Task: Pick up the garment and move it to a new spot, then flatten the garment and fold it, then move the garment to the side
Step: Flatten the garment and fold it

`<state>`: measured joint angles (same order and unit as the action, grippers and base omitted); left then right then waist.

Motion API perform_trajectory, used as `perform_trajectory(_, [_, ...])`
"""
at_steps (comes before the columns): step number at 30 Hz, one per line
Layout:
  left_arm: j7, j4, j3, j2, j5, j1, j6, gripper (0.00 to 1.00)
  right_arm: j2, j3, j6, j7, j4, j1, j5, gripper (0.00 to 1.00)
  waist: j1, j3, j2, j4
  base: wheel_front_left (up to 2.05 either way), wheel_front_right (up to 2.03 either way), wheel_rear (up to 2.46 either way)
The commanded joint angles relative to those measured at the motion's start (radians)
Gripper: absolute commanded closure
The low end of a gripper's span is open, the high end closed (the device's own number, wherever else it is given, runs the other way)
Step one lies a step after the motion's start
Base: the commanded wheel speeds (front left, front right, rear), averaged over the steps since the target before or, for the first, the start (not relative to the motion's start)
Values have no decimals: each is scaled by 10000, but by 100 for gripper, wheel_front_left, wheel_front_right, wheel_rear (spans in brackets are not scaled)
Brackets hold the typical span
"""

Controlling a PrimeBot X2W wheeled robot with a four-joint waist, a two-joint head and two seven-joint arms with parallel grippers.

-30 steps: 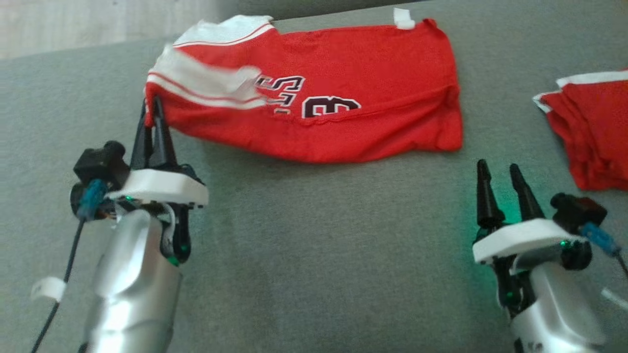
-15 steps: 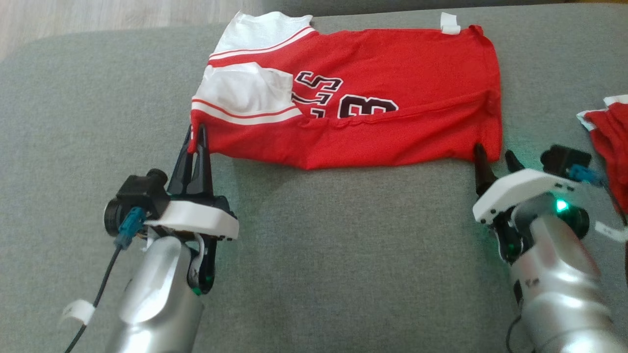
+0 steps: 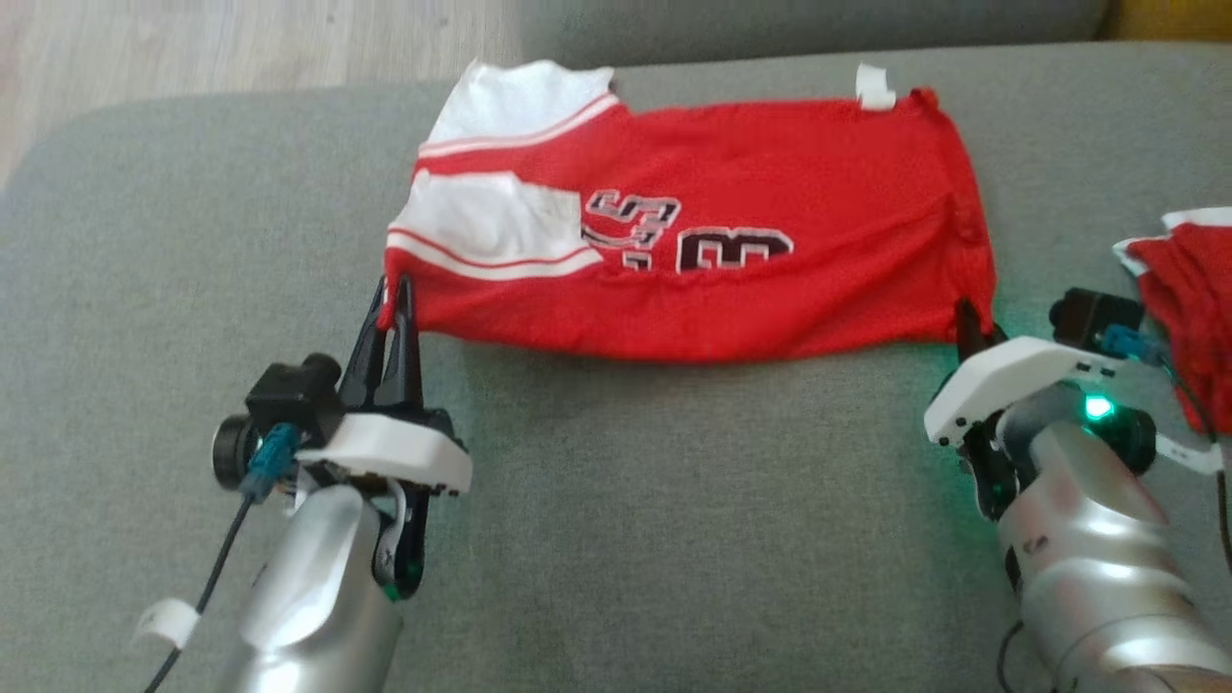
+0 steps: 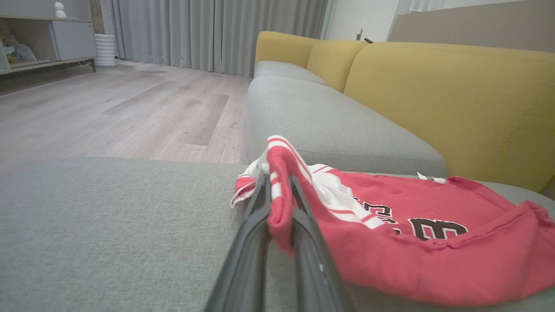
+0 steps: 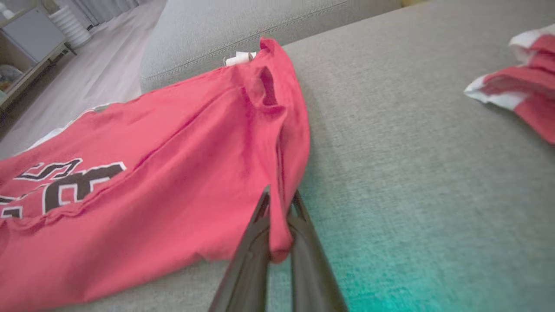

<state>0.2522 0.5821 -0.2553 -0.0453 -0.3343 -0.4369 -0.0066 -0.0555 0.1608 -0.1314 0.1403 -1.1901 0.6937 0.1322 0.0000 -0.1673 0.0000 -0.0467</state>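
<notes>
The garment (image 3: 693,241) is a red jersey with white striped sleeves and black numbers, folded in a long band across the grey cushion (image 3: 626,500). My left gripper (image 3: 393,294) is shut on its near left corner; in the left wrist view the red and white cloth (image 4: 282,203) is pinched between the dark fingers (image 4: 251,242). My right gripper (image 3: 967,322) is shut on the near right corner, and the right wrist view shows the garment's red hem (image 5: 277,225) clamped between its fingers (image 5: 303,260).
A second red and white garment (image 3: 1184,308) lies bunched at the cushion's right edge, close to my right wrist. Wooden floor (image 3: 192,48) lies beyond the cushion's far left. A yellow sofa back (image 4: 455,99) rises behind a further grey seat.
My right gripper has gone forward to the garment's near right corner and shut on it. The left gripper keeps its hold. The head camera has shifted.
</notes>
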Motion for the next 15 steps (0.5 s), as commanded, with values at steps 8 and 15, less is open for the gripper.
perform_trajectory(8, [-102,263,353,-547,135,530,161,100,53,-119,7,361,355,-721,501,100,0,1089,0,282,0,0,0])
perform_trajectory(15, [-945,20,62,-954,166,1705,96,100,53,-991,7,-223,1467,-2104,1465,100,0,1718,0,518,0,0,0])
